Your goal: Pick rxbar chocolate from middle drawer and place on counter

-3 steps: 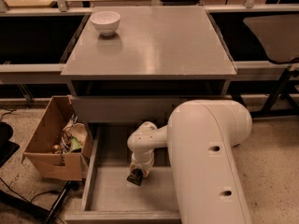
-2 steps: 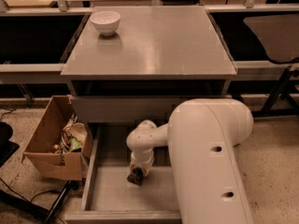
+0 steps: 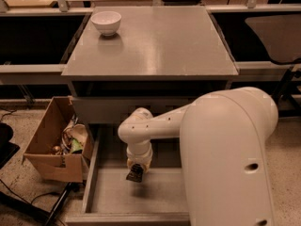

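1. Fingers (image 3: 135, 172) pinch shut on the dark chocolate bar (image 3: 134, 176), held just above the floor of the drawer (image 3: 109, 197).
2. That drawer stands open at 6 o'clock below the grey surface (image 3: 155, 46).
3. White bowl (image 3: 106, 22) sits at the surface's 11 o'clock corner.

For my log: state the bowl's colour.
White. The bowl sits on the counter; the end effector hangs inside the drawer. Camera view shows it best.

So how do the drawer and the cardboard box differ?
The drawer is grey and wide; the box is brown and smaller. The drawer has the hand hanging in it; the box holds clutter. The drawer sticks out of the cabinet; the box sits on the floor. Both are open-topped.
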You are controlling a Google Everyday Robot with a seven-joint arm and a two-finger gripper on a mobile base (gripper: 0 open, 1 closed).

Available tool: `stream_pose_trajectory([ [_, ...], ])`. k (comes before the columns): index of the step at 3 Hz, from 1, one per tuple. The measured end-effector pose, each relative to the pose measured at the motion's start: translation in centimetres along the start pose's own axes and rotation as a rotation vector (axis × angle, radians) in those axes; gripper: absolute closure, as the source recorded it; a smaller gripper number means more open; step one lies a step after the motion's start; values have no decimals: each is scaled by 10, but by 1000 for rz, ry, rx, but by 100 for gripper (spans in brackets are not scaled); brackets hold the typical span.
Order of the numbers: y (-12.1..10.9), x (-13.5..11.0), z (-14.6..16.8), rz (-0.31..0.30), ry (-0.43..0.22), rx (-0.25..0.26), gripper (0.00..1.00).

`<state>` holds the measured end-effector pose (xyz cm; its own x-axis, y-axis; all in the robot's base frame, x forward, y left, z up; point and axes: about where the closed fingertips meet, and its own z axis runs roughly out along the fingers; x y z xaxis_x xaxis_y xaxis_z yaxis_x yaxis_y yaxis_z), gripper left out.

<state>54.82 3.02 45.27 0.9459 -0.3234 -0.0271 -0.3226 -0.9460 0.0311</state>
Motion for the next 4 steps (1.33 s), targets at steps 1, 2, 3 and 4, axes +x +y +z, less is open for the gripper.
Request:
stream_pose_trajectory([
  [1, 18, -20, -56, -28, 17, -10, 100],
  [2, 48, -25, -137, 15, 75, -10, 100],
  [3, 71, -14, -227, 99, 161, 45, 100],
  [4, 78, 6, -300, 182, 257, 85, 100],
])
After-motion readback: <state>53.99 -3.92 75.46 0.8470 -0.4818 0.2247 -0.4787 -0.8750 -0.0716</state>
